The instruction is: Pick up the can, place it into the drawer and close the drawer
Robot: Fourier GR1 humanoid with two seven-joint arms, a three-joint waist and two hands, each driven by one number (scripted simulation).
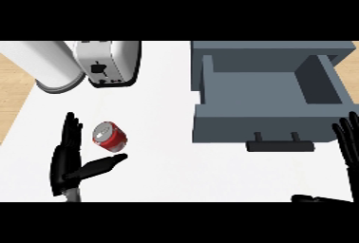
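From the head view I see the white worktop (161,123) with the red can (109,136) standing upright at about eight o'clock from the middle of the view, its silver top facing up. My left hand (69,159) sits just beside it on the nine o'clock side, fingers straight and pointing toward twelve, thumb stretched out toward two o'clock under the can. The hand is spread wide and has hold of nothing; the can stands in the gap between fingers and thumb, and I cannot tell whether the thumb tip touches it.

The grey drawer (270,107) stands pulled out at about two o'clock, well apart from the can. Its inside shows bare grey floor, and its dark handle (280,144) faces six o'clock.

My right hand (348,144) shows at the view's four o'clock edge, just beside the drawer's front right corner, fingers straight and up, holding nothing; its thumb (316,198) shows at the lower edge.

At eleven o'clock a white toaster (107,61) stands with its black lever facing me, and just to its nine o'clock side stands a white cylindrical container (48,64). Pale wood floor (10,95) shows beyond the worktop's left edge.
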